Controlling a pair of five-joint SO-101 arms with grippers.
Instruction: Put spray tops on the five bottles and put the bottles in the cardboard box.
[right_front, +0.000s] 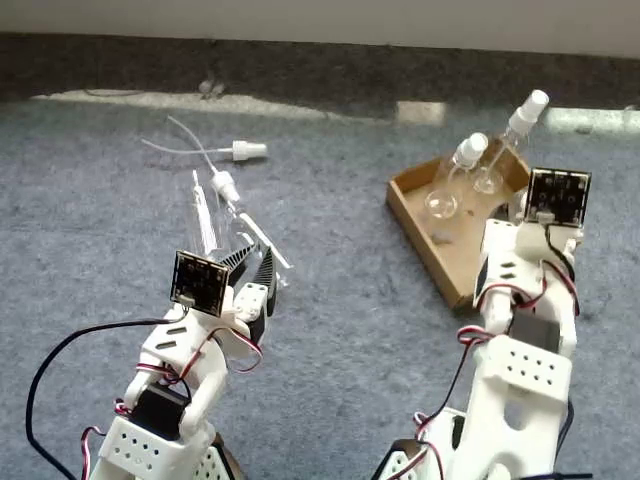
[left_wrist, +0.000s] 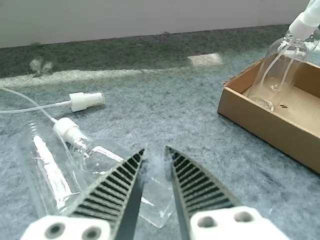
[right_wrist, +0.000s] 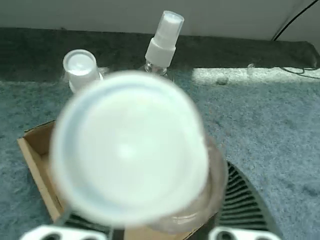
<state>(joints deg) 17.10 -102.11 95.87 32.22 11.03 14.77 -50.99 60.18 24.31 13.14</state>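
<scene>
Two clear bottles lie on the grey carpet: one with a spray top (left_wrist: 95, 150) (right_front: 235, 200), one bare (left_wrist: 45, 165) (right_front: 205, 225). A loose spray top (left_wrist: 87, 100) (right_front: 248, 150) with its tube lies beyond them. My left gripper (left_wrist: 155, 160) (right_front: 262, 265) hovers just over the capped bottle's base, its fingers slightly open and holding nothing. My right gripper (right_wrist: 150, 215) is shut on a bottle (right_wrist: 130, 150) whose white top faces the camera, held over the cardboard box (right_front: 420, 225) (right_wrist: 37, 155). Two spray-topped bottles (right_front: 525, 115) (right_front: 470, 150) stand in the box.
The box sits at the right of the carpet, one corner pointing toward the arms. A dark ledge (right_front: 300, 65) runs along the far edge. Bare carpet lies between the lying bottles and the box.
</scene>
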